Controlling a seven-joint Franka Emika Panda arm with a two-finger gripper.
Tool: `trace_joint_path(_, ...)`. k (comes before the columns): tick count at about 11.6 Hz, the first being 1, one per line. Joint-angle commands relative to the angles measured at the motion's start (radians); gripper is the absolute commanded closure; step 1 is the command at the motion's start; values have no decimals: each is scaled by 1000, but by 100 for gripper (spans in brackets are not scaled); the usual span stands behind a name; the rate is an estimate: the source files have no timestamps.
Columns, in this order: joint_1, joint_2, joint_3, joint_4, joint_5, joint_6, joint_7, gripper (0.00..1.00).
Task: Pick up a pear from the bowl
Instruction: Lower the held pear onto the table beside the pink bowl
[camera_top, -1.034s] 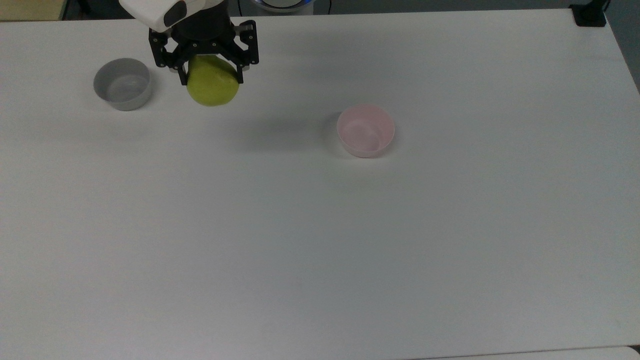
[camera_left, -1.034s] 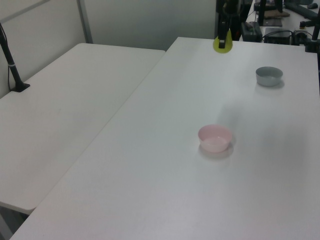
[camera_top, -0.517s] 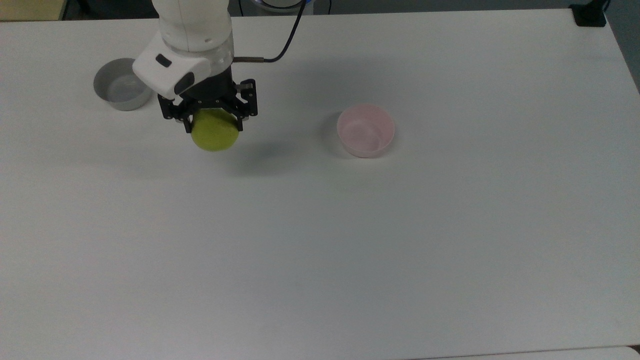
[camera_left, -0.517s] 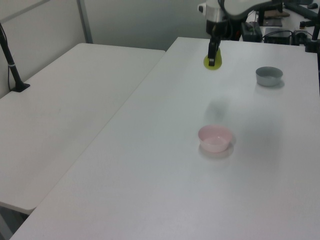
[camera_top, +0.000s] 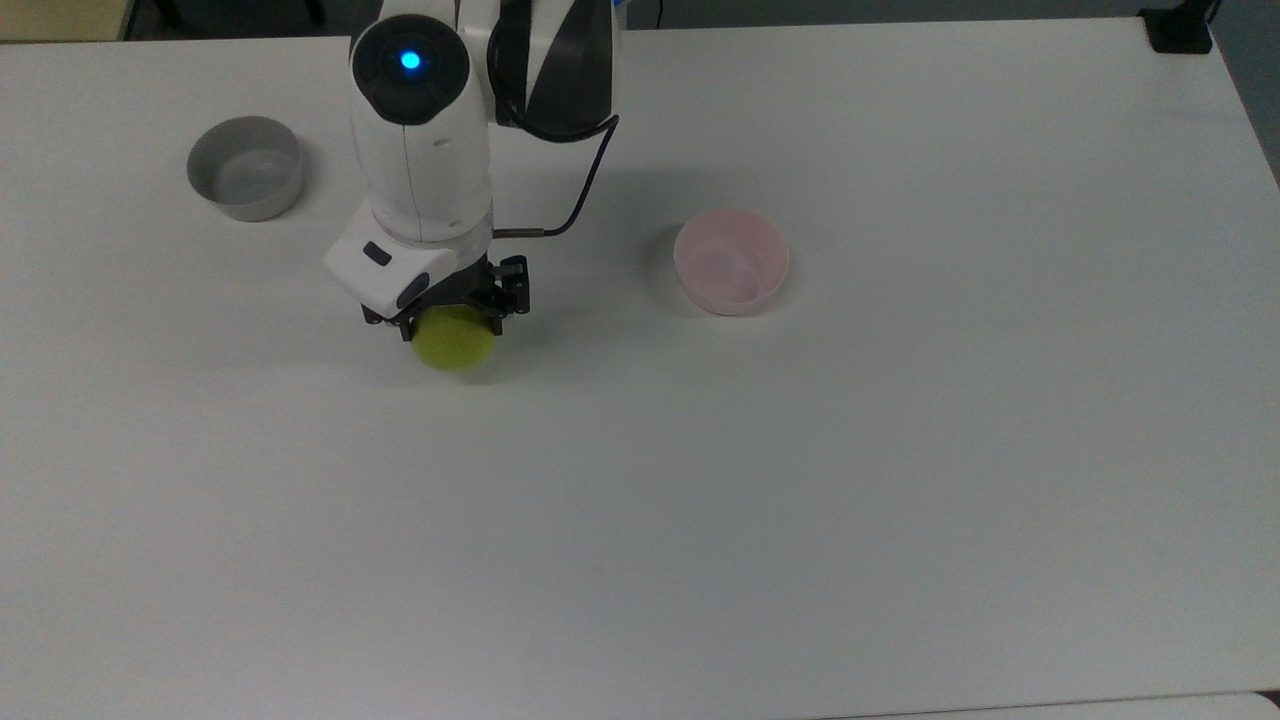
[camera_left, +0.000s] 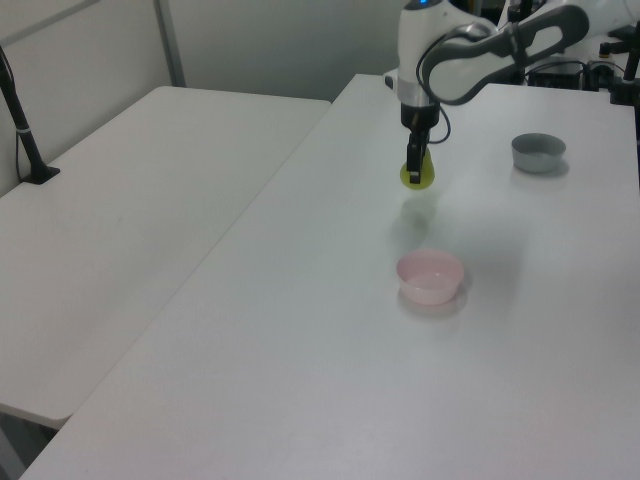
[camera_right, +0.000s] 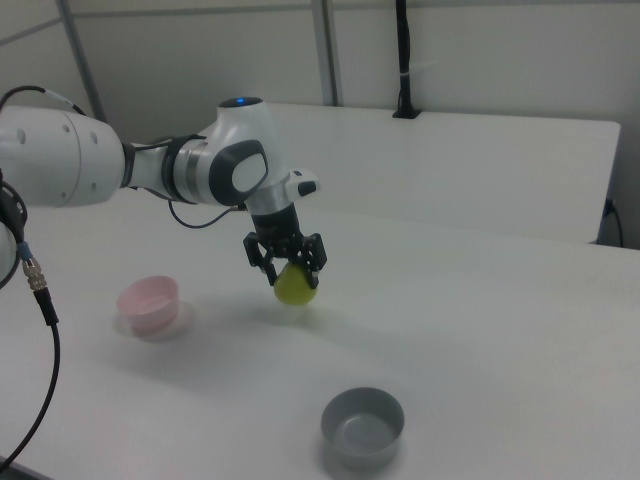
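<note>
My black two-finger gripper (camera_top: 455, 312) pointed down from the white arm (camera_top: 420, 170), its fingers pinched on the small round yellow-green pear (camera_top: 454, 339), which hung just above the white tabletop (camera_top: 700, 500) with a faint shadow under it. In the right view the gripper (camera_right: 288, 262) clasped the pear (camera_right: 295, 285) from both sides, the fruit's lower half bulging out below the fingertips.

The pale pink round plastic bowl (camera_top: 731, 261) sat well apart from the pear, toward the top view's right, and I saw nothing in it. In the left view the pink bowl (camera_left: 430, 277) was nearer the camera than the gripper (camera_left: 413, 166), and the pear (camera_left: 417, 174) hung beyond it.

The grey round plastic bowl (camera_top: 244, 167) stood farther off, toward the top view's upper left, also holding nothing I could see. In the right view the grey bowl (camera_right: 363, 426) was the nearest thing to the camera.

The surface was matt white and plain. A second white table (camera_left: 130, 230) adjoined it on the left view's left, with a black post (camera_left: 22, 125) clamped at its edge. Beyond were pale wall panels (camera_right: 480, 60) with grey uprights. A dark cable (camera_top: 575, 200) looped from the arm's wrist.
</note>
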Motion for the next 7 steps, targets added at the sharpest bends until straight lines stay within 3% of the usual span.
trace_joint_path(1,10,19,-9,-2,13,35,-7,61)
trace_joint_path(4,12,37,-7,1,5,35,-7,56)
trace_joint_path(6,12,37,-6,1,4,35,-7,26)
trace_joint_path(7,12,37,-6,1,4,35,-7,19)
